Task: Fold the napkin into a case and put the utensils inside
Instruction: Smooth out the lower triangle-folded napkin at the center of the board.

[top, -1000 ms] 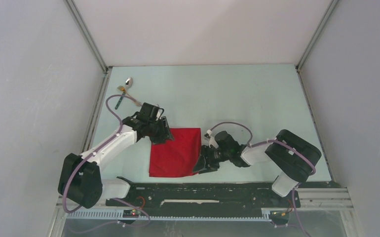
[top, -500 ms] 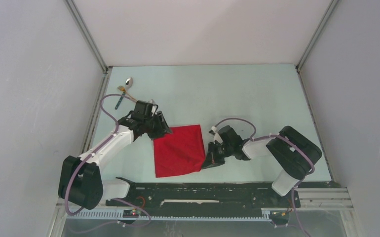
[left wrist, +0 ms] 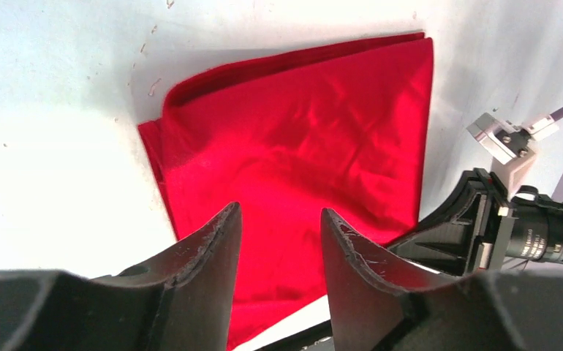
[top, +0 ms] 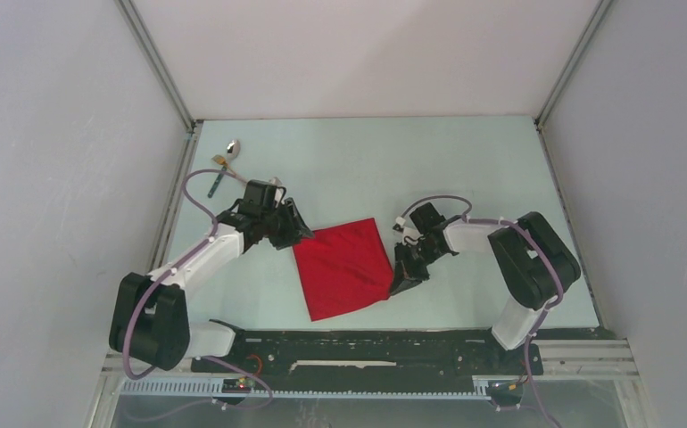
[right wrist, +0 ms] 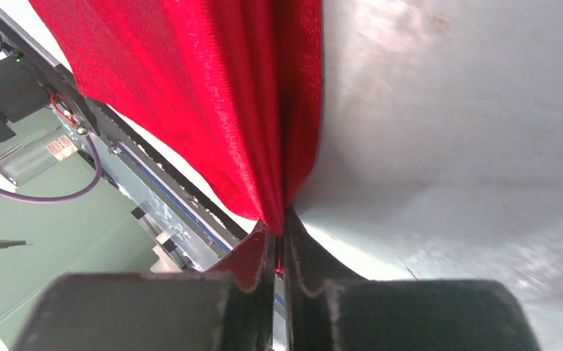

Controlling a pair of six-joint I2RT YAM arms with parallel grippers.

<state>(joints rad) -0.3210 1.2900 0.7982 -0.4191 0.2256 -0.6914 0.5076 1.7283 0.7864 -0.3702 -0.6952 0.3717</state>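
Observation:
The red napkin (top: 344, 267) lies folded on the table between the arms, turned at a slant. It also shows in the left wrist view (left wrist: 300, 139) and the right wrist view (right wrist: 205, 95). My right gripper (top: 401, 283) is shut on the napkin's near right corner (right wrist: 279, 223). My left gripper (top: 299, 234) is open and empty, hovering at the napkin's far left corner (left wrist: 277, 219). The utensils lie at the far left: a silver spoon (top: 232, 148), a gold fork (top: 222, 161) and a teal-handled piece (top: 216, 184).
The left wall rail (top: 172, 205) runs close beside the utensils. The black base rail (top: 367, 343) lies along the near edge, just below the napkin. The right arm's camera mount (left wrist: 509, 139) shows beside the napkin's edge.
My right gripper has swung rightward and farther back, dragging the napkin's near corner. The napkin has turned and shifted right. My left gripper has stayed open at its far left corner.

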